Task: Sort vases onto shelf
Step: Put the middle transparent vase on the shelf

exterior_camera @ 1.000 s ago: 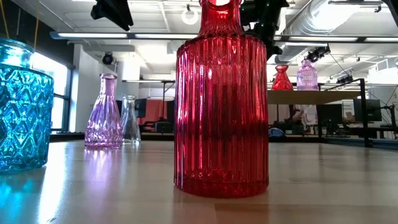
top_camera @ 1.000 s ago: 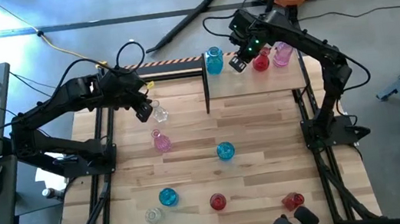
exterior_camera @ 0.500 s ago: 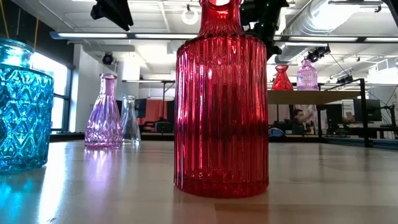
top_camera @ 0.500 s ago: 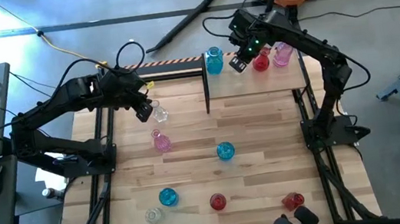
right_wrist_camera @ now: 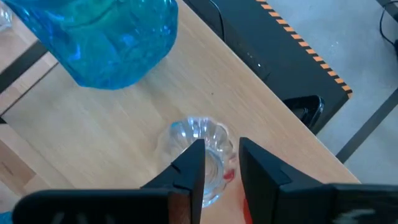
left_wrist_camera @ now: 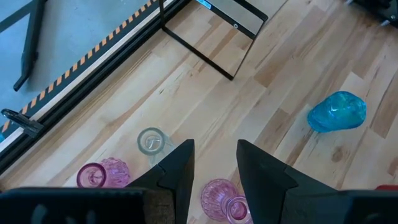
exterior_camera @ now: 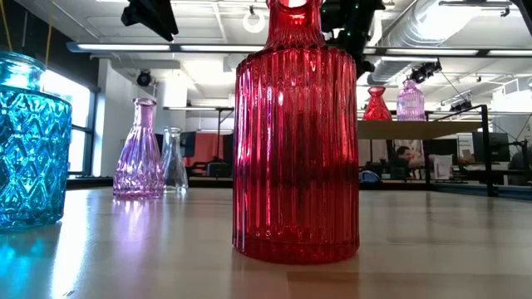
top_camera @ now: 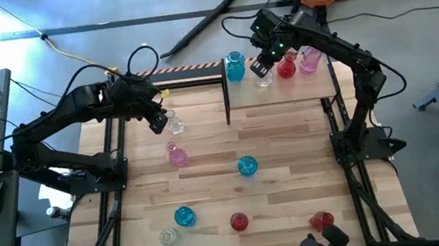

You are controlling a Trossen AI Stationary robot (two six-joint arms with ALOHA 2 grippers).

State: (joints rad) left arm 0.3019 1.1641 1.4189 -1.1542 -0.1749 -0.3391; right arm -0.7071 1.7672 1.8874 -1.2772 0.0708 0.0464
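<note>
Shelf (top_camera: 316, 85) – clear vase (top_camera: 264, 77) newly uncovered, right end effector (top_camera: 259, 65) loosening.

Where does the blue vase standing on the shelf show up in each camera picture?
High view: blue shelf vase, top centre, at the picture-left end of the shelf.
Low view: not visible.
Left wrist view: not in it; the other blue vase there is on the table.
Right wrist view: upper left, large.
Shared landmark: the shelf's plywood top.

Overhead camera looks down at an angle on the table (top_camera: 206, 150); a tabletop camera faces level, tight behind a red vase (exterior_camera: 296, 133).
</note>
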